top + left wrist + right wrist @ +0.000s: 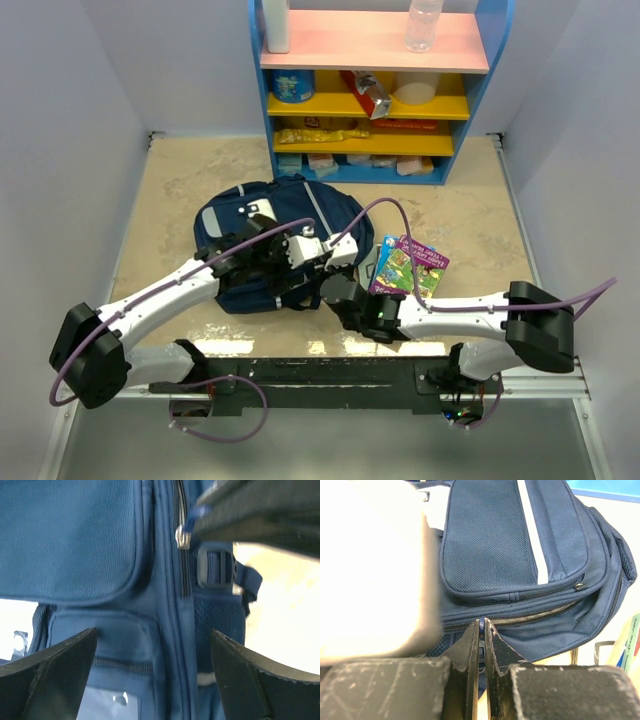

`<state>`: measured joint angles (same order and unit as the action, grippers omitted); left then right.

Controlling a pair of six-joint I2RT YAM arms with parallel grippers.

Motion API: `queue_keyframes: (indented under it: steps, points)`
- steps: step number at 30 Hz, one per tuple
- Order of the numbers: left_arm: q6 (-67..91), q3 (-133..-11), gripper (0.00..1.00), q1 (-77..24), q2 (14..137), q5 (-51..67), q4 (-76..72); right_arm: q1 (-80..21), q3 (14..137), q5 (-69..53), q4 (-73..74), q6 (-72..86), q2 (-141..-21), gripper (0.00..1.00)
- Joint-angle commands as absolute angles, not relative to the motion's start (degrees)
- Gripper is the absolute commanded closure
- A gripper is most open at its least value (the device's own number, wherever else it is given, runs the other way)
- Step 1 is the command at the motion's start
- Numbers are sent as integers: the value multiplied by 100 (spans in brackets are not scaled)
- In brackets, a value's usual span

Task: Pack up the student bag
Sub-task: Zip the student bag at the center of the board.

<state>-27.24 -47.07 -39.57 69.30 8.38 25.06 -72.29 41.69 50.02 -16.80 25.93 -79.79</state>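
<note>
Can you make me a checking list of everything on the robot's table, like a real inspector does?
Surface: beige stone-look table.
Job's things: navy student bag lying flat; the zip at the right gripper looks partly open.
Clutter: colourful books lying beside the bag.
Grippers: left gripper open, right over the bag's front; right gripper shut at the bag's zip, seemingly pinching the zip pull.
Cables: a purple cable runs along each arm.
Surroundings: blue shelf behind the table, holding a bottle and packets.
</note>
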Motion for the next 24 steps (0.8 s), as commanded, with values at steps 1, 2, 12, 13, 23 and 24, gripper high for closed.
queue_keyframes:
  steps: [1,2,12,13,23,24]
  points:
    - [-2645,-4667,18,-4069,7145,457,1855,-7225,4394,5019,-1890,2856,-7682,100]
    - [-2724,-4667,30,-4069,7172,474,1846,-7225,4403,5027,-1846,2865,-7682,100]
    - [-2847,-4465,100,-4052,6558,430,2424,-6831,4342,5036,-1767,2927,-7620,100]
    - [-2848,-4456,100,-4060,6478,465,2513,-6751,4316,4958,-1775,2935,-7603,100]
    - [-3532,-4184,100,-4052,5767,589,3497,-5951,4561,4693,-1784,2778,-7954,100]
    - [-3594,-4157,100,-4052,5722,589,3576,-5907,4570,4685,-1767,2769,-7989,100]
